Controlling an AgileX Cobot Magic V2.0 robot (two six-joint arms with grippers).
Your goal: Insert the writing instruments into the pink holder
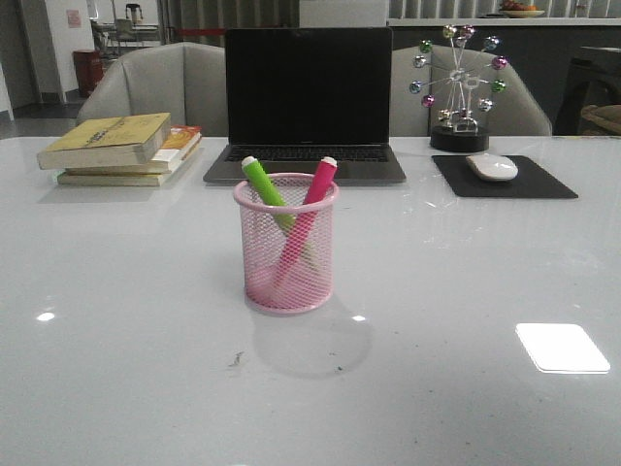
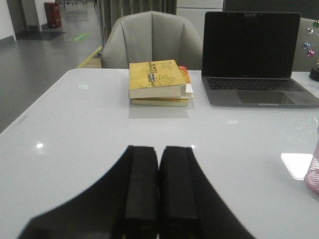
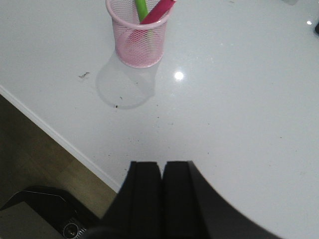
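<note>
I saw the lime green marker (image 1: 264, 184) and magenta pink marker (image 1: 312, 194) standing crossed inside the round pink wire-mesh cup (image 1: 287, 254); my left gripper (image 2: 158, 186) and right gripper (image 3: 161, 194) were both closed, holding nothing.

The holder (image 1: 286, 248) was pale pink wire mesh, its rim and base solid pink. Inside it one marker (image 1: 264, 184) was lime green and the other marker (image 1: 316, 184) magenta, each capped in white. The table (image 1: 116, 291) was glossy white. Behind stood a black-screened grey laptop (image 1: 306, 97), yellow-covered books (image 1: 116, 141), a white mouse (image 1: 492, 166) on a black pad (image 1: 543, 180), and both grippers (image 2: 158, 189) (image 3: 161, 199) were black
</note>
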